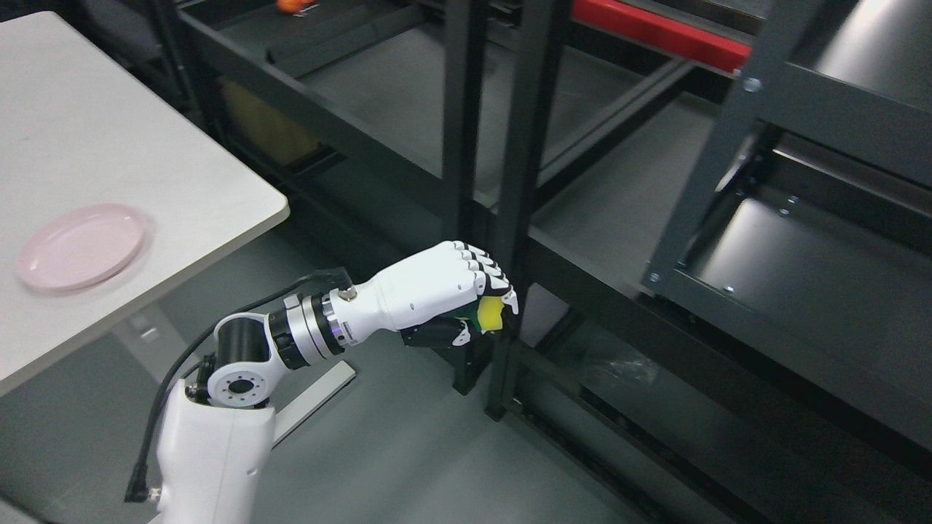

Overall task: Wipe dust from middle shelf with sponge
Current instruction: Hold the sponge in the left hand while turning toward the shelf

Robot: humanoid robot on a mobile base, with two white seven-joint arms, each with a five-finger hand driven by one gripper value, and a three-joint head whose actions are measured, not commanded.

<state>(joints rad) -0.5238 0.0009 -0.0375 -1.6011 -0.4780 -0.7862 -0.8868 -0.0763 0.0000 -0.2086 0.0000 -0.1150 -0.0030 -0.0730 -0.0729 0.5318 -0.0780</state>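
My left hand [466,298], white with dark joints, reaches in from the lower left and is shut on a yellow and green sponge [489,314]. Only a small part of the sponge shows between the curled fingers and the thumb. The hand hangs in the air in front of two black uprights [518,182] of the dark metal shelving. A grey shelf board [619,204] lies just beyond the uprights, up and to the right of the hand. The sponge does not touch any shelf. My right arm does not show.
A white table [145,167] with a pink plate [80,246] on it stands at the left. A second black rack [815,276] stands at the right. A red bar [655,33] and an orange object [291,6] sit at the back. Grey floor lies below.
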